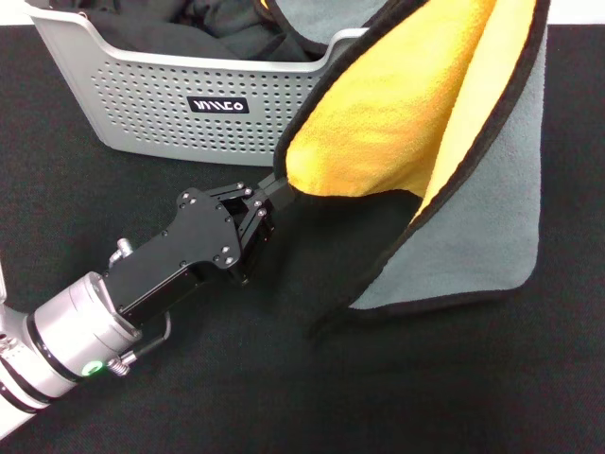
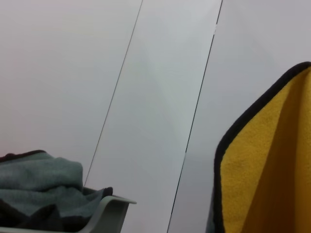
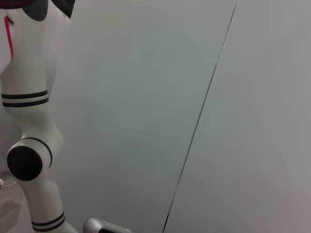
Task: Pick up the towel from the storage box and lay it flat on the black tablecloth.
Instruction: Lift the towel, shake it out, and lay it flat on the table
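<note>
The towel [image 1: 397, 104] hangs folded from beyond the head view's upper right, its yellow-orange side facing in and its grey-green side [image 1: 492, 218] facing out, with black trim along the edge. Its lower grey fold rests on the black tablecloth [image 1: 284, 397]. My left gripper [image 1: 280, 182] is just in front of the storage box [image 1: 142, 104] and is closing on the towel's lower left edge. The left wrist view shows the towel [image 2: 262, 170] close by and the storage box's rim [image 2: 109, 208]. The right gripper is out of view.
Black cloths [image 1: 170, 24] lie crumpled in the box, and a grey-green fold [image 2: 39, 179] lies among them. The box stands at the back left of the tablecloth. The right wrist view shows only a pale wall and a white robot arm [image 3: 29, 145].
</note>
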Robot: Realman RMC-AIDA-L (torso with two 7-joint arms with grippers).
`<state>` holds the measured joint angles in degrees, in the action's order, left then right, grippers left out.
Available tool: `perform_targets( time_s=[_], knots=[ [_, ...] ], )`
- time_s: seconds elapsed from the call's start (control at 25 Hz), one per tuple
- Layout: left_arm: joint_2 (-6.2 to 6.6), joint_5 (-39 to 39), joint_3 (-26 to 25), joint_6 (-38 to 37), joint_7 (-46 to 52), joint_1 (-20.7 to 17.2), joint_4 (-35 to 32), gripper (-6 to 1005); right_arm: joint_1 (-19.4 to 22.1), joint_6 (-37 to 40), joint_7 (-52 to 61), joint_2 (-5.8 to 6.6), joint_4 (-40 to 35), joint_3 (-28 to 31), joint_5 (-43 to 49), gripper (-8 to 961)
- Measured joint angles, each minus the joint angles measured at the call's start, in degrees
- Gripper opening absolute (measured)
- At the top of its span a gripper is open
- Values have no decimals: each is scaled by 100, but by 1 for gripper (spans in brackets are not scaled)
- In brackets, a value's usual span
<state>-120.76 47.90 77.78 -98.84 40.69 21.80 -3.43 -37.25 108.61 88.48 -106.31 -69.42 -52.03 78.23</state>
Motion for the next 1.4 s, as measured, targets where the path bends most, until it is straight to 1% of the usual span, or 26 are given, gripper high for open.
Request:
perform_targets(
  time_s=[0.08,0.32,0.36,0.44,0.52,0.64,0.68,0.72,0.84,0.88,0.92,0.96,1.0,1.04,1.16,1.28,1.4],
  knots=[
    [0,0,0,-35,-37,0,0,2,-1,6,-3,-5,6,0,0,0],
    [10,-84,-40,-288,-178,-49,0,2,24,34,-4,-13,21,-28,0,0],
    [26,-133,-55,-383,-170,-64,-2,2,35,56,-4,-16,41,-37,0,0],
    [84,-212,-60,-627,-62,-74,-25,2,60,237,-2,-68,102,-47,2,0],
    [179,-224,-60,-906,131,-91,-123,2,129,430,30,-177,82,-49,48,0],
    [391,-189,-40,-1358,430,-220,-448,2,378,527,160,-407,-269,-23,255,0],
    [459,-162,-25,-1468,550,-314,-614,2,551,524,253,-538,-543,-11,349,0],
    [514,-128,-16,-1538,659,-394,-751,2,678,524,328,-617,-741,-8,384,0],
    [647,40,-10,-1697,1047,-653,-1210,3,1168,574,567,-841,-1471,-11,390,0],
    [687,79,-11,-1726,1206,-767,-1415,3,1302,584,627,-879,-1665,-18,379,0],
    [716,123,-10,-1744,1359,-885,-1622,3,1687,596,758,-946,-2115,-140,233,0],
    [733,148,-9,-1748,1451,-994,-1796,3,1854,606,803,-950,-2265,-220,142,0],
    [749,200,-9,-1756,1551,-1178,-2086,3,1854,606,803,-950,-2265,-220,142,0],
    [752,253,-9,-1766,1585,-1332,-2309,3,2033,613,851,-952,-2413,-292,23,0],
    [720,356,1,-1784,1600,-1799,-2937,3,2384,654,959,-961,-2655,-388,-193,0],
    [710,371,125,-1791,1773,-2171,-3400,3,2595,981,1131,-967,-2690,-415,-431,0],
    [745,358,333,-1796,1927,-2422,-3644,3,2713,1287,1280,-968,-2621,-371,-541,0]
  ],
)
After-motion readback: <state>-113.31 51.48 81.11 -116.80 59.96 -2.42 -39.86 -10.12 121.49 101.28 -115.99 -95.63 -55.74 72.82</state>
